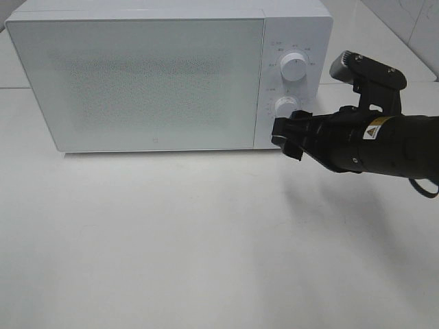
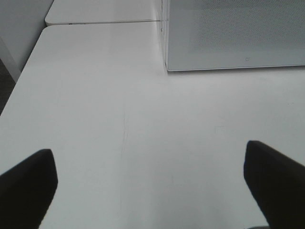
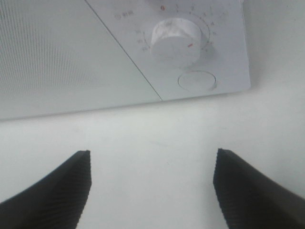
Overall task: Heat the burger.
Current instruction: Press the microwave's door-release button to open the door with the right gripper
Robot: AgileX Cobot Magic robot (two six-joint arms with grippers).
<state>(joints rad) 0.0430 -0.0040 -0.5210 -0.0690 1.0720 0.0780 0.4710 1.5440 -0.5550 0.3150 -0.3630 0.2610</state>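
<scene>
The burger is out of view in every frame. The white microwave [image 1: 151,75] stands at the back of the table with its frosted door shut. My right gripper [image 1: 287,136] is open and empty, just in front of the microwave's lower knob [image 1: 285,106] on the control panel. In the right wrist view the gripper [image 3: 152,155] is spread wide, with the knob [image 3: 175,42] and a round button [image 3: 196,80] ahead of it. My left gripper [image 2: 148,150] is open and empty above bare table, with the microwave's left corner [image 2: 233,33] ahead of it.
The upper knob [image 1: 295,66] sits above the lower one on the panel. The white table [image 1: 171,233] spreads in front of the microwave. A tiled wall [image 1: 405,27] rises at the back right. The table's left edge [image 2: 19,86] shows in the left wrist view.
</scene>
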